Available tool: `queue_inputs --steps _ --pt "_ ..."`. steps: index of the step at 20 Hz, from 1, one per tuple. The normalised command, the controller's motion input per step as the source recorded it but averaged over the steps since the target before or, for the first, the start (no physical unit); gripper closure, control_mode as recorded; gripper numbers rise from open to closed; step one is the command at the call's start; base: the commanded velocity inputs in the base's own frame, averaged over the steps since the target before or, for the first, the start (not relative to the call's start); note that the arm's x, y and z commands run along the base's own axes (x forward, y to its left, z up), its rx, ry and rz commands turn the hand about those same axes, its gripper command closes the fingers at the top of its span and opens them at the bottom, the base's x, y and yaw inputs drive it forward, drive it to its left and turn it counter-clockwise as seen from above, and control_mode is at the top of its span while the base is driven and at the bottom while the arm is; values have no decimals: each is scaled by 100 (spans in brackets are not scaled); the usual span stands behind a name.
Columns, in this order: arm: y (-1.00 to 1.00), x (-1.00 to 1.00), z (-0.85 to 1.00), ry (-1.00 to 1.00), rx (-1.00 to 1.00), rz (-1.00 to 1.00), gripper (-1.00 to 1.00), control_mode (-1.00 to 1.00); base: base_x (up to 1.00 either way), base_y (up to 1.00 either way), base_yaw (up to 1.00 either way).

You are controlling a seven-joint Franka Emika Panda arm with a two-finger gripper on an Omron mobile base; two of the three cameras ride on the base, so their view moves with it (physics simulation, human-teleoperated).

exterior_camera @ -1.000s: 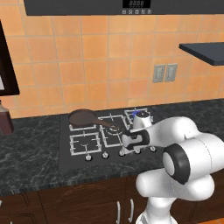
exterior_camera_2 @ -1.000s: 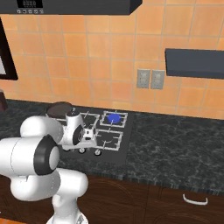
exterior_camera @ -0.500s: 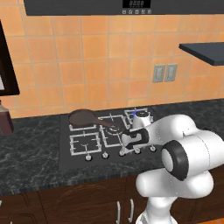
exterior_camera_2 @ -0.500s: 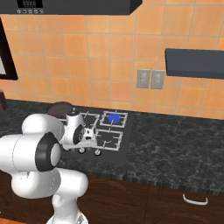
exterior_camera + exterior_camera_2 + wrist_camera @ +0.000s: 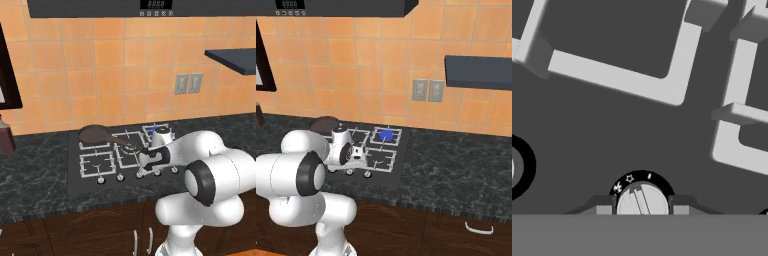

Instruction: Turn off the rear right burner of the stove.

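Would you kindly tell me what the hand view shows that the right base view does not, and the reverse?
Hand view: a small round silver knob with its ridge and dial marks, and the gripper with a fingertip on either side of it; contact is unclear. Right base view: the blue flame disc of the rear right burner, a dark round pan and two grey wall outlets. Both: the black glass stove and its pale metal grates.

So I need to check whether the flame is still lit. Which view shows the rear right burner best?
The right base view: the rear right burner shows there unobstructed, as a bright blue disc under its grate. In the left base view the burner is only a sliver of blue behind the arm. The hand view looks at a knob, not the burner.
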Motion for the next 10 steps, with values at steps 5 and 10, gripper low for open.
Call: queue_inputs --steps 5,10 --pt "-34 0 0 0 8 -18 100 -100 0 0 0" --pt "-56 0 0 0 17 -49 100 -100 0 0 0"
